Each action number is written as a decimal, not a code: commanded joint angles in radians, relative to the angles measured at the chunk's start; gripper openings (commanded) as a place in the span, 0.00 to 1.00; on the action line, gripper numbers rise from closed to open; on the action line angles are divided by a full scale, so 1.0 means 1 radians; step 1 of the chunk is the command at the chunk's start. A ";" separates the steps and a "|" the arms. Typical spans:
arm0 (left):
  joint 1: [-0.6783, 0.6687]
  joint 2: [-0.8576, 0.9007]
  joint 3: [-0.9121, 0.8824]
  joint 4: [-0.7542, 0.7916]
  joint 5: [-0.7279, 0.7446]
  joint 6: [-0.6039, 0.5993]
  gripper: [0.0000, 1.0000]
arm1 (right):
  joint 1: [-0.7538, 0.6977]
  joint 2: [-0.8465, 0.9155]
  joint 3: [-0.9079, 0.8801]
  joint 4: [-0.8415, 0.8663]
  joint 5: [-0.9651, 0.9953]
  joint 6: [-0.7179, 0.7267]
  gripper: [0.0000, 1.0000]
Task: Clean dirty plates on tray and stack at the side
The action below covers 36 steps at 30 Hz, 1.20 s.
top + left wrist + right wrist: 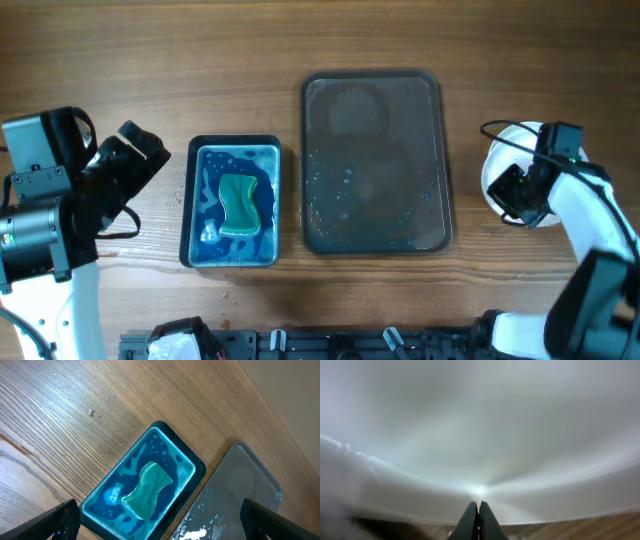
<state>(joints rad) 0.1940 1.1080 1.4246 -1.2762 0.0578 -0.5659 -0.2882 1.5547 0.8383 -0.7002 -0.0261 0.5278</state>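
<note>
1. Table (150, 60): wood, clear grain, kinda satin finish.
2. Tray (372, 90): dull grey, looks like metal, wet with droplets.
3. Tub (196, 200): glossy blue plastic.
4. Sponge (239, 203): matt green foam.
5. Plate (497, 165): smooth, shiny white.

Two arms at work: the left arm (40, 230) stands at the 9 o'clock edge of the overhead frame. Its wrist is angled toward 2 o'clock and the left pincer (140, 155) is spread wide. In its wrist camera the two dark fingers (60, 520) sit at the bottom corners, well apart. The right arm (590, 215) rises from the 5 o'clock corner, its forearm reaching toward 11 o'clock. The right pincer (479, 512) has its fingers pressed together into one narrow wedge at 6 o'clock of its own view.
</note>
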 commanded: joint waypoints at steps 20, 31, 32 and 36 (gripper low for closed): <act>0.007 0.001 0.011 0.003 0.012 0.002 1.00 | -0.035 -0.212 0.061 -0.175 0.132 0.012 0.52; 0.007 0.001 0.011 0.003 0.012 0.002 1.00 | -0.345 -0.192 0.056 -0.068 -0.037 -0.092 0.63; 0.007 0.001 0.011 0.003 0.012 0.002 1.00 | -0.370 -0.183 0.052 -0.068 -0.038 -0.092 0.63; 0.007 0.001 0.011 0.003 0.012 0.002 1.00 | -0.431 -0.131 0.040 -0.067 -0.033 -0.110 0.63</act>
<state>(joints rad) 0.1940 1.1080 1.4246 -1.2762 0.0578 -0.5659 -0.6846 1.3766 0.9028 -0.7681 -0.0338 0.4469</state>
